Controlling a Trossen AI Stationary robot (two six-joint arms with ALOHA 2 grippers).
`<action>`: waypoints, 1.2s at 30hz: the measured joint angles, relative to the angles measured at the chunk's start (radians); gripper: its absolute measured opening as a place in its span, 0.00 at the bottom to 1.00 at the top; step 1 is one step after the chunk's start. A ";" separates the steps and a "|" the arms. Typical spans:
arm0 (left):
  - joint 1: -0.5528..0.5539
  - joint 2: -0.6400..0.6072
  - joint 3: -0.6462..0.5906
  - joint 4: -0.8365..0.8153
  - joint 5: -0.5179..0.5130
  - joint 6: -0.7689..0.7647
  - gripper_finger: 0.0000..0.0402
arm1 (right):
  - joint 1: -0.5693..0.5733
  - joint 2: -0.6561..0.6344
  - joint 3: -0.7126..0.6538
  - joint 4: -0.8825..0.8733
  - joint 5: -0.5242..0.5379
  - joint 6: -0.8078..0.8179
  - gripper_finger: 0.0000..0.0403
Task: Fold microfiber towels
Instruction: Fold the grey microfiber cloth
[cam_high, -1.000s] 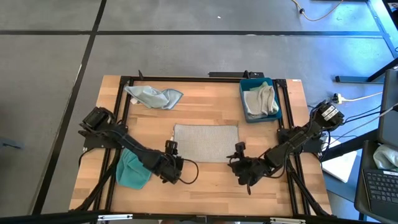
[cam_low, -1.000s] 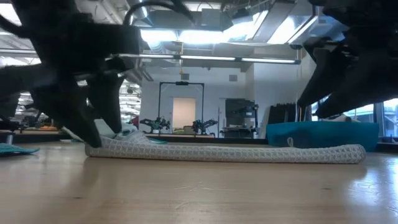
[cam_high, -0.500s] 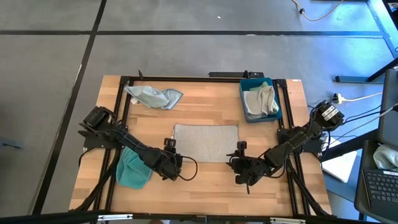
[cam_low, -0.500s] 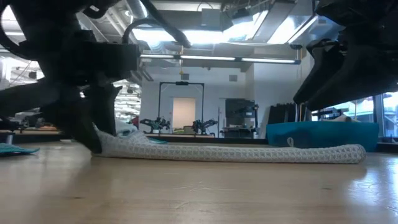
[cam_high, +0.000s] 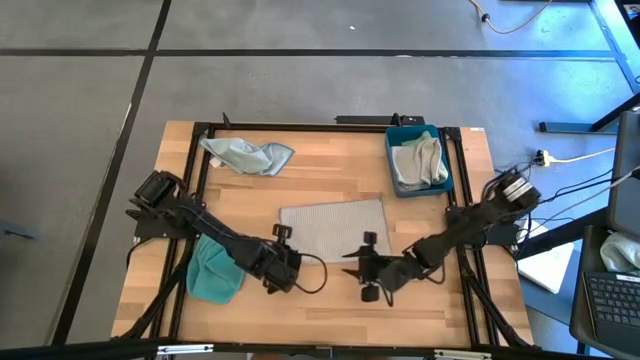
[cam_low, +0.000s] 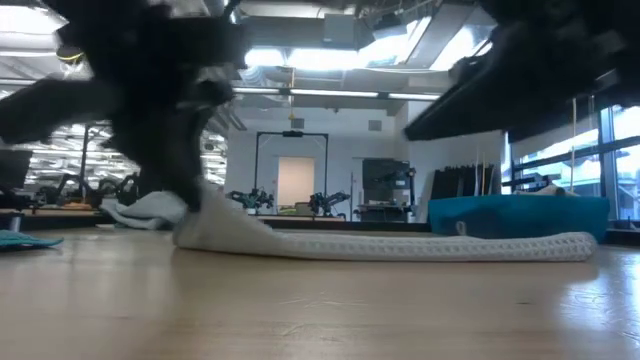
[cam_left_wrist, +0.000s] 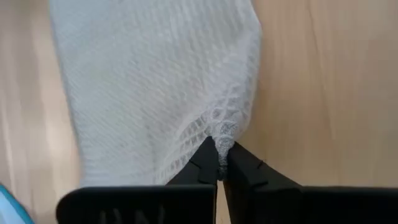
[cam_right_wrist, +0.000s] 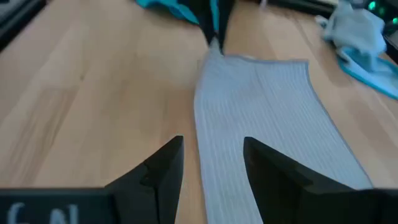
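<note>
Light grey towel (cam_high: 332, 226) spread flat mid-table, long axis running parallel to the front edge of the table (cam_high: 330, 300), slightly skewed. Front-left corner of it pinched tight between the pressed-together fingers of the left gripper (cam_left_wrist: 219, 167), fabric puckered at the tips and drawn up off the wood there. Rest of the cloth stretched away from that gripper mainly toward the right. Right gripper (cam_right_wrist: 211, 163) spread apart, hovering just off the towel's front-right corner, fingers astride the towel's near edge, not gripping it. Teal towel (cam_high: 212, 272) bunched near the front-left corner, under the left arm. Pale blue towel (cam_high: 247, 155) crumpled near the back-left corner. Blue tray (cam_high: 391, 162) at the back-right corner, folded pale cloths (cam_high: 418, 160) inside.
</note>
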 joint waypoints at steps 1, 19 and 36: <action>0.006 0.000 0.016 -0.002 0.001 0.002 0.00 | -0.010 0.023 0.011 0.019 -0.014 -0.015 0.42; -0.036 0.000 0.127 -0.007 0.198 -0.188 0.00 | -0.058 0.330 0.400 0.014 -0.087 0.005 0.57; -0.098 0.000 0.126 0.025 0.237 -0.179 0.00 | -0.062 0.537 0.730 -0.218 -0.085 -0.039 0.54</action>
